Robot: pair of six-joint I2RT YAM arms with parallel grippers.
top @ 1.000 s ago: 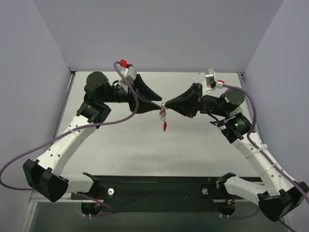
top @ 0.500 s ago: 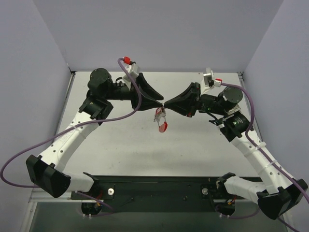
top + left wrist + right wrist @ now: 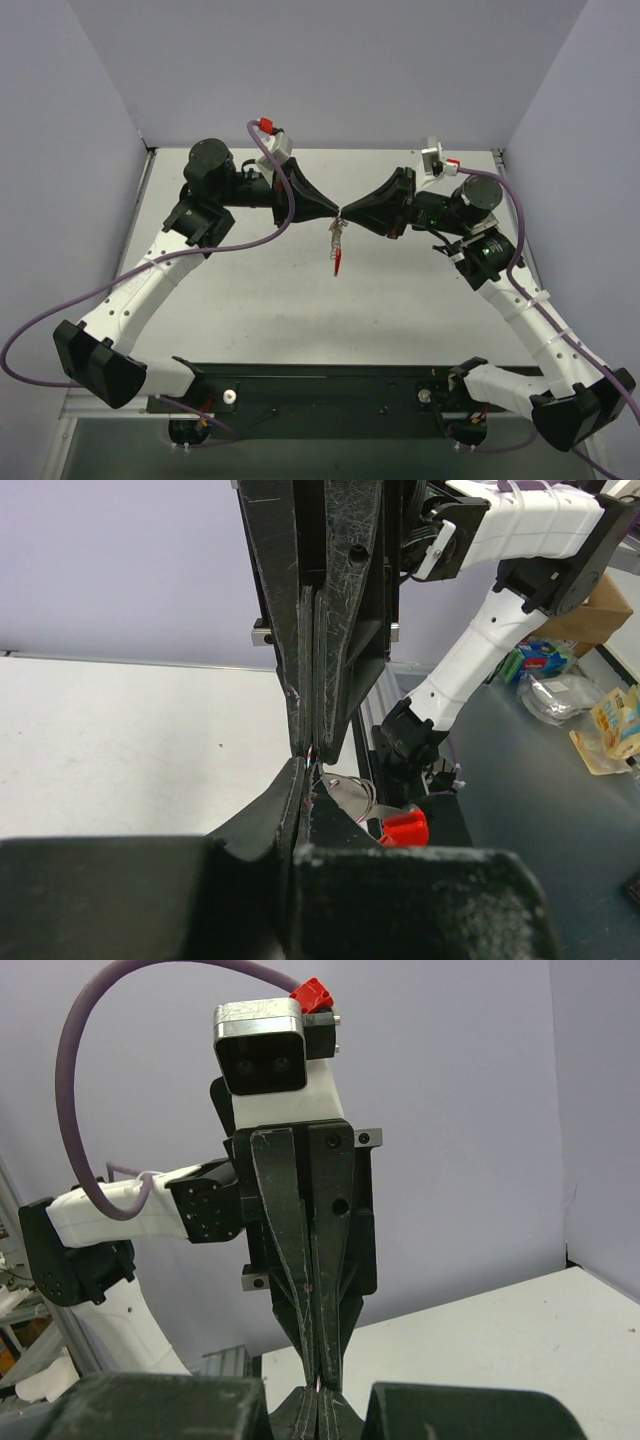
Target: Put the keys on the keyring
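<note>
My left gripper [image 3: 334, 212] and right gripper [image 3: 343, 212] meet tip to tip above the middle of the table, both shut. A small bunch hangs just under where they touch. The keyring [image 3: 336, 232] shows as silver pieces at its top. The keys [image 3: 338, 262] show as a red tag at its bottom. In the left wrist view my left gripper [image 3: 305, 772] is shut, with a silver key blade and wire loops [image 3: 352, 794] and the red tag [image 3: 405, 828] just to its right. In the right wrist view a thin pink sliver sits pinched at my right gripper [image 3: 320, 1396]. The exact part pinched is hidden.
The white table [image 3: 260, 290] lies well below the bunch. Purple walls close in the left, back and right sides. A black rail [image 3: 320, 385] with both arm bases runs along the near edge. A purple cable [image 3: 275, 195] loops beside the left wrist.
The left gripper has shut at the top of the bunch; it stood open half a second ago. The bunch swung out and now hangs straight. The right gripper stayed shut.
</note>
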